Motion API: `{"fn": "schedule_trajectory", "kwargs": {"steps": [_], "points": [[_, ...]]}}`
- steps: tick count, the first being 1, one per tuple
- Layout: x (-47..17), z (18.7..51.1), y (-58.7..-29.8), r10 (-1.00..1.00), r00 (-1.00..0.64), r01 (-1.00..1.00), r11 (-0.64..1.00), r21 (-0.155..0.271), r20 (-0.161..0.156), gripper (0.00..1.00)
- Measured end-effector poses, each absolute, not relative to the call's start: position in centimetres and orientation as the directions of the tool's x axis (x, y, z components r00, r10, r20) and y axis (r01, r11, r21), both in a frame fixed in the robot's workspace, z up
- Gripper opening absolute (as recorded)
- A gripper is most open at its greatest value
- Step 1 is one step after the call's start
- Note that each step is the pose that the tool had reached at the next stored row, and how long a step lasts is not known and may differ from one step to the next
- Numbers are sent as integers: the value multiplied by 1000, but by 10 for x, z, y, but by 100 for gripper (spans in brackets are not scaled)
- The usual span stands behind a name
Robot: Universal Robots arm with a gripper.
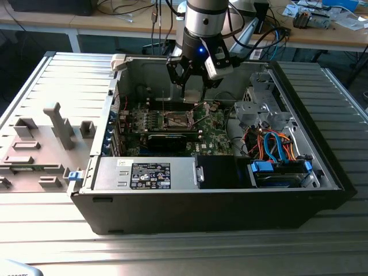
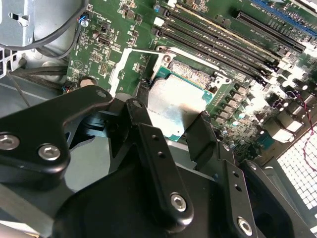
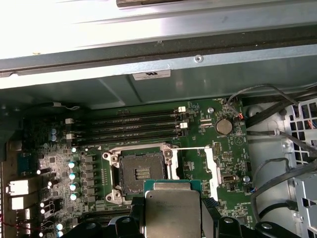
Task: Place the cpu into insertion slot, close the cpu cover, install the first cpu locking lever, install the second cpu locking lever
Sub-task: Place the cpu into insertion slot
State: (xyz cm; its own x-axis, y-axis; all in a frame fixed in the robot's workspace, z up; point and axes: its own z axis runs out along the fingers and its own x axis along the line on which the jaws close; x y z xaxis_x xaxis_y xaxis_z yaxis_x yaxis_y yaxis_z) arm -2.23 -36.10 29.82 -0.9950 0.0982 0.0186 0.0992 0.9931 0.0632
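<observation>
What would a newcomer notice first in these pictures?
The open computer case on the ribbed table stands out first, with the black gripper hanging over its green motherboard. In the first wrist view, the gripper holds the silvery cpu near the empty insertion slot.

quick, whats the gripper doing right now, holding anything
Gripper: closed on the chip, with its fingers on two opposite edges. The socket has no chip in it yet.

Matt silvery metal cpu [image 3: 173, 216]
</observation>
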Motion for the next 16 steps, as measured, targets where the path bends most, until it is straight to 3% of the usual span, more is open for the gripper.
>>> {"fn": "schedule_trajectory", "kwargs": {"steps": [16], "points": [[-22, 295, -361, 108, -994, 109, 992, 63, 19, 54]]}}
